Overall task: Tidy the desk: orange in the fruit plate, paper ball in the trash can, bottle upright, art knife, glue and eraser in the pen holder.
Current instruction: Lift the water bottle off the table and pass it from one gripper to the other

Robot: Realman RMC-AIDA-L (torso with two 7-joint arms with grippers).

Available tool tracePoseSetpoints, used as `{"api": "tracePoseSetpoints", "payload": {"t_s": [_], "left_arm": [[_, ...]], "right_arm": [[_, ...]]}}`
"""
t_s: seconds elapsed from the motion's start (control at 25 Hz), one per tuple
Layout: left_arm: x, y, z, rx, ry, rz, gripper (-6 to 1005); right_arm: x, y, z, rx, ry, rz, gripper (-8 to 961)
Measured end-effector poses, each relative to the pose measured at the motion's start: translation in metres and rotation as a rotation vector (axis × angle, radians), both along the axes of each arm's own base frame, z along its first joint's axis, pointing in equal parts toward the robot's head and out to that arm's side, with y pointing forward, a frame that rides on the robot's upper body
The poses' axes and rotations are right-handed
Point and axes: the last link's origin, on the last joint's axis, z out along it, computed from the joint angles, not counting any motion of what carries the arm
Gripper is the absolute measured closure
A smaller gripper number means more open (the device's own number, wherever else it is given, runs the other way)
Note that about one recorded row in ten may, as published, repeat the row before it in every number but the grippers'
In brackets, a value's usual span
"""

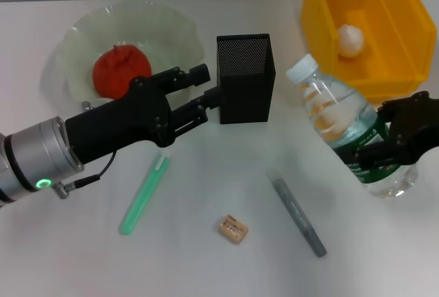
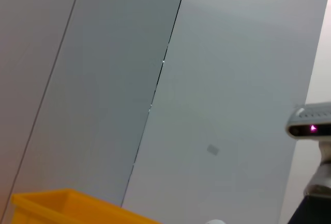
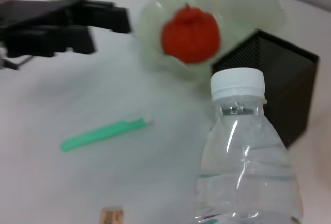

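head view: right hand [image 1: 384, 147] clamps the clear ribbed bottle [image 1: 341, 124]; left hand [image 1: 206, 90], fingers apart, beside black mesh pen holder [image 1: 245, 77].

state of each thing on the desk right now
orange: in fruit plate
paper ball: in trash can
bottle: tilted, capped, gripped by right hand
pen holder: upright
glue, eraser, art knife: lying on desk
left hand: open
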Motion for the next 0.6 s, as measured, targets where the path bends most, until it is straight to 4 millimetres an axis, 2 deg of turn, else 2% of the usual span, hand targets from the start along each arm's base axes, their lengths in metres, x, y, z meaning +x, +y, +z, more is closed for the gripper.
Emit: {"api": "tracePoseSetpoints", "payload": {"t_s": [0.28, 0.6], "left_arm": [[0.006, 0.0, 0.001, -0.017, -0.019, -0.029, 506], [0.011, -0.002, 0.001, -0.036, -0.041, -0.048, 507]], "right_arm": [[0.004, -0.009, -0.003, -0.004, 0.092, 0.093, 193], [0.018, -0.017, -0.009, 0.041, 0.212, 0.263, 194]]}}
